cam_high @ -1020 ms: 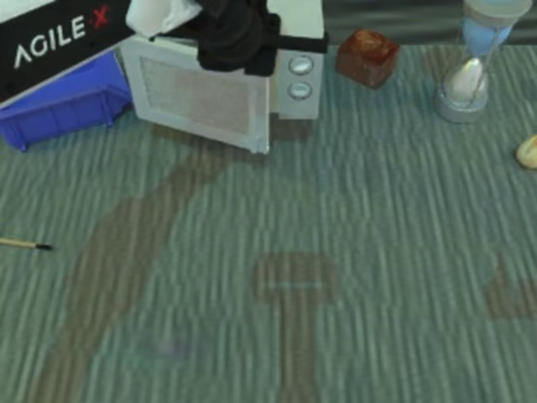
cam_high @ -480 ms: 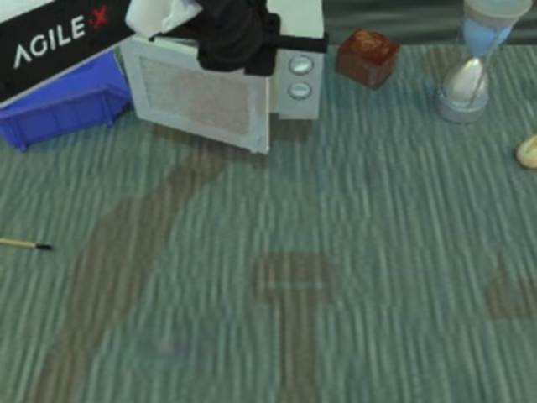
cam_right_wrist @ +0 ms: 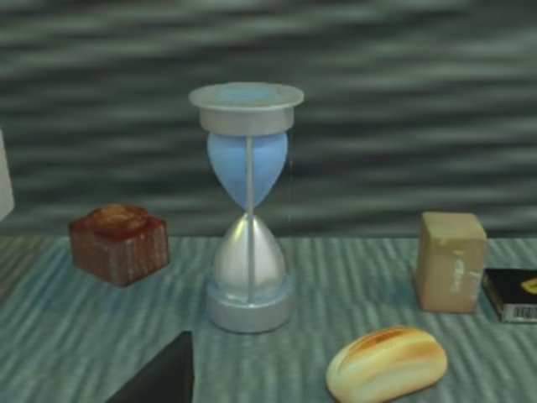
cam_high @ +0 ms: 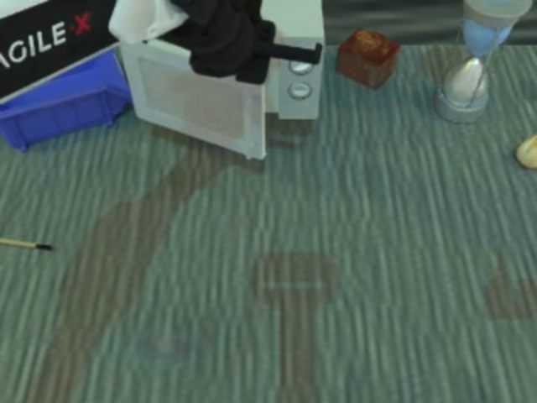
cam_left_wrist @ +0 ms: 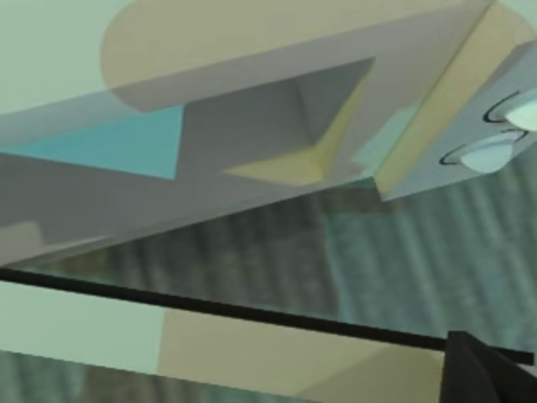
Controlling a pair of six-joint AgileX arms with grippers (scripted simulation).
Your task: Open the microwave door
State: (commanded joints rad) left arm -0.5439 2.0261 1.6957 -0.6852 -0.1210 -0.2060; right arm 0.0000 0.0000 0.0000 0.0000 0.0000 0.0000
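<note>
The pale grey-white microwave [cam_high: 294,21] stands at the table's back, left of centre, its two round knobs [cam_high: 299,78] facing forward. The microwave door [cam_high: 201,101], with its speckled mesh window, stands partly swung out, its free edge [cam_high: 256,134] away from the knob panel. My left gripper [cam_high: 243,59] is over the door's top edge, shut on it. In the left wrist view the oven's open cavity [cam_left_wrist: 277,143] and the knobs [cam_left_wrist: 503,134] show. My right gripper [cam_right_wrist: 268,399] is out of the top view, parked and open, one dark finger [cam_right_wrist: 164,378] showing.
A blue bin [cam_high: 59,109] sits left of the microwave. To its right are a red-brown block [cam_high: 367,56], an hourglass [cam_high: 470,75] and a bread roll [cam_high: 529,151]. A matchstick [cam_high: 25,244] lies at the left edge. A tan block [cam_right_wrist: 451,260] and a black box [cam_right_wrist: 512,294] sit near the bread.
My left arm has drawn leftward and forward, and the door's free edge has swung a little farther out from the knob panel. The right side is unchanged.
</note>
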